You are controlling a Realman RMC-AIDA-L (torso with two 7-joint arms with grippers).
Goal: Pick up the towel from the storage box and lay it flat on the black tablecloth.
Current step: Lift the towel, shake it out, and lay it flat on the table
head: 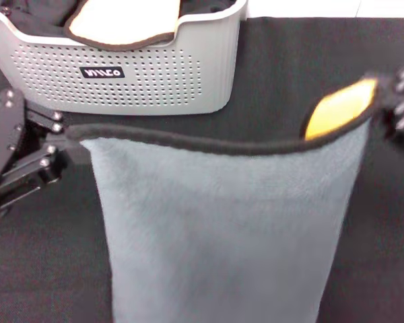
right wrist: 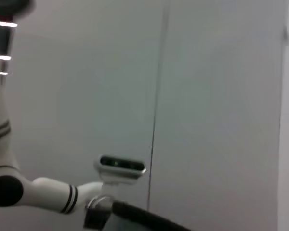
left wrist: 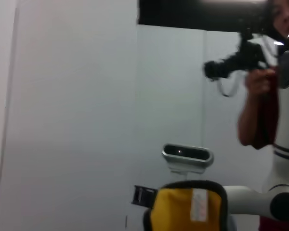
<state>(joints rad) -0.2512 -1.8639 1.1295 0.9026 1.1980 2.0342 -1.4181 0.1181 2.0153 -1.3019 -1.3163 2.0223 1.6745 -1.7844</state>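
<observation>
The grey-teal towel with a black hem hangs spread between my two grippers above the black tablecloth. My left gripper is shut on its left top corner. My right gripper is shut on its right top corner, where the yellow-orange back folds over. The towel's yellow back and black hem also show in the left wrist view. The pale storage box with a black label stands behind the towel at the far left.
A yellow-faced cloth with dark trim lies in the box. The wrist views face a pale wall, the other arm's wrist camera and a person holding a dark device.
</observation>
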